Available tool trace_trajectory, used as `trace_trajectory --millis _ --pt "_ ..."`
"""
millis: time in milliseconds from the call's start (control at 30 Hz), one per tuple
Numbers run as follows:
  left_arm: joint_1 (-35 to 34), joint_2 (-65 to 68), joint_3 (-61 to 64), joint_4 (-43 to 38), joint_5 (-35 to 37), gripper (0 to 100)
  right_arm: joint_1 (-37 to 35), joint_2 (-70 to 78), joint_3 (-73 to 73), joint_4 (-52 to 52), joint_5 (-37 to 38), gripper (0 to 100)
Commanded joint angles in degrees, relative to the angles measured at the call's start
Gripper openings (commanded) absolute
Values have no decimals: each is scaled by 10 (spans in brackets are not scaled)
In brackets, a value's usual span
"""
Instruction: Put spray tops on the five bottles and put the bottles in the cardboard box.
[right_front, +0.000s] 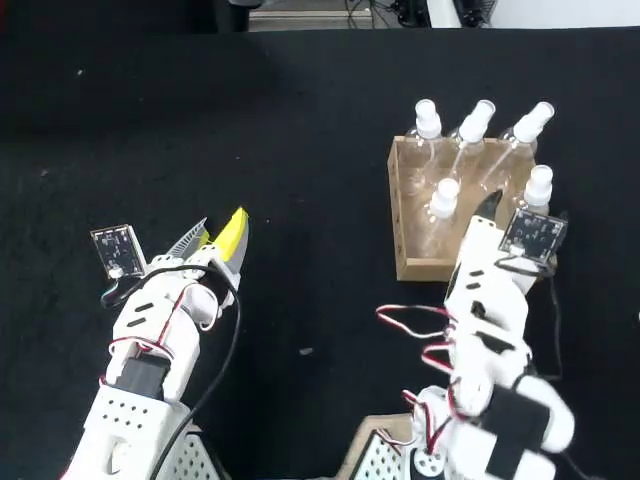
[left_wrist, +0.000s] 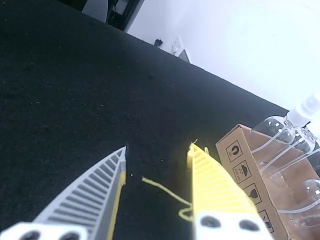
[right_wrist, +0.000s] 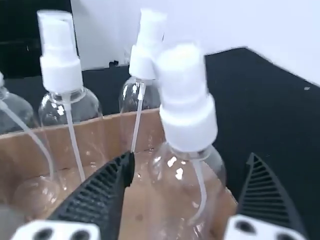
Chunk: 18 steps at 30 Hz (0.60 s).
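A cardboard box (right_front: 398, 205) stands right of the table's middle, with several clear bottles upright in it, each wearing a white spray top (right_front: 427, 118). My right gripper (right_front: 500, 215) is at the box's near right corner. It is open (right_wrist: 191, 156), its black fingers (right_wrist: 100, 195) on either side of the nearest bottle (right_wrist: 187, 165), whose spray top (right_wrist: 184, 95) rises above them. Other capped bottles (right_wrist: 62, 70) stand behind it against the box wall (right_wrist: 105, 132). My left gripper (right_front: 220, 222) hovers low over the cloth left of the box, open (left_wrist: 158, 148) and holding nothing.
Black cloth (right_front: 300, 120) covers the whole table. From the left wrist, the box (left_wrist: 245, 165) and its bottles (left_wrist: 280, 130) lie ahead and off to one side. A loose yellow thread (left_wrist: 165, 192) hangs off the yellow finger (left_wrist: 212, 190).
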Motion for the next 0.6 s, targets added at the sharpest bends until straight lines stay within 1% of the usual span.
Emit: trace_trajectory --millis 0,133,200,267,300,367,467,500,533,567 --pt "3 -4 15 -13 6 183 4 -69 23 -8 3 297" --pt "3 -4 15 -13 1 180 4 -127 80 -8 4 297" --pt "5 -4 15 -12 -34 180 9 -156 110 -8 4 296" --pt "7 -5 15 -11 -73 180 33 -176 111 31 0 282" --pt "7 -4 15 -11 -85 180 47 -184 105 68 -1 255" --pt "8 -4 15 -11 -91 162 67 -204 104 126 -1 168" --pt "8 -7 15 -11 -94 55 97 -244 112 186 3 7" --pt "8 -7 15 -11 -95 26 107 -258 112 212 0 15" --pt "8 -7 15 -11 -95 30 113 -274 113 242 -2 35" --pt "8 -7 15 -11 -95 41 116 -290 113 274 -2 31"
